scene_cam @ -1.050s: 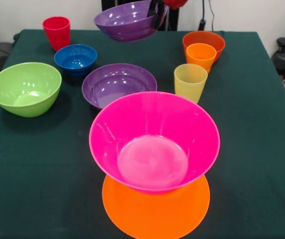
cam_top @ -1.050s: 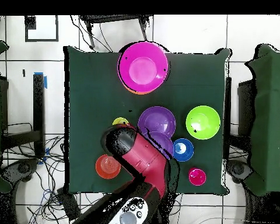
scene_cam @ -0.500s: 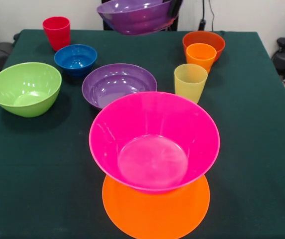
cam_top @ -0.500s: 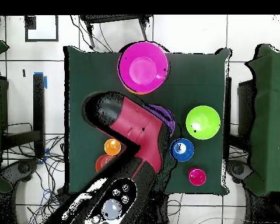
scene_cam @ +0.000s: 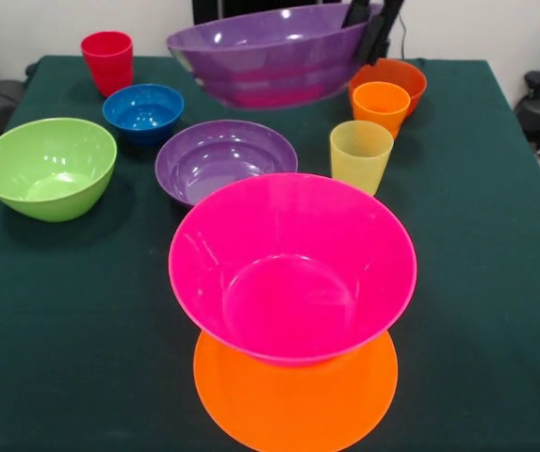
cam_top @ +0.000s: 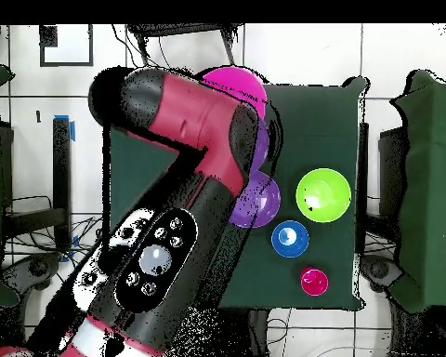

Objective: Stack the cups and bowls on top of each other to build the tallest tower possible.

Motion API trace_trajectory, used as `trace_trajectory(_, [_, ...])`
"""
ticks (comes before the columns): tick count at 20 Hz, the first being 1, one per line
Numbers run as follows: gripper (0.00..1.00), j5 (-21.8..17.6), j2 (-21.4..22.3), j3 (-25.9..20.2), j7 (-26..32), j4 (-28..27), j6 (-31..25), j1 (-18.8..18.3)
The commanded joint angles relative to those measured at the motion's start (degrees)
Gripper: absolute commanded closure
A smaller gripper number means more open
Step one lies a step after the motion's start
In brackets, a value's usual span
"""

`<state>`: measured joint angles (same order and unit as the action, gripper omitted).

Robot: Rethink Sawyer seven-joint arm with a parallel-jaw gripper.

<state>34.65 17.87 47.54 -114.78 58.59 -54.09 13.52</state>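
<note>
Since that purple bowl [scene_cam: 270, 56] looks light, stiff and slick, the gripper [scene_cam: 371, 24] pinching its rim seems right.

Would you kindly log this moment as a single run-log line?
pincer: shut on purple bowl, held aloft | tower: pink bowl on orange plate | second purple bowl: on table

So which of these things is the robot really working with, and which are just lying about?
Part of the job:
gripper holding a purple bowl
pink bowl on the orange plate
second purple bowl, green bowl, blue bowl, red-orange bowl
red cup, yellow cup, orange cup

Just there:
green tablecloth
</note>
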Motion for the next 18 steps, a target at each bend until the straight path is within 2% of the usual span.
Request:
trace_trajectory(1, [1.0, -2.48, -9.57, -0.32, -9.18, -22.59, -10.91, -3.98])
trace_trajectory(4, [1.0, -0.44, -13.18, 2.14, -10.14, -30.36, -13.73, -6.21])
trace_trajectory(8, [1.0, 1.86, -16.32, 4.67, -11.02, -36.25, -16.42, -8.09])
trace_trajectory(13, [1.0, 3.95, -17.79, 7.29, -11.33, -39.42, -18.86, -9.05])
trace_trajectory(18, [1.0, 5.3, -18.36, 8.67, -11.36, -39.79, -20.37, -9.0])
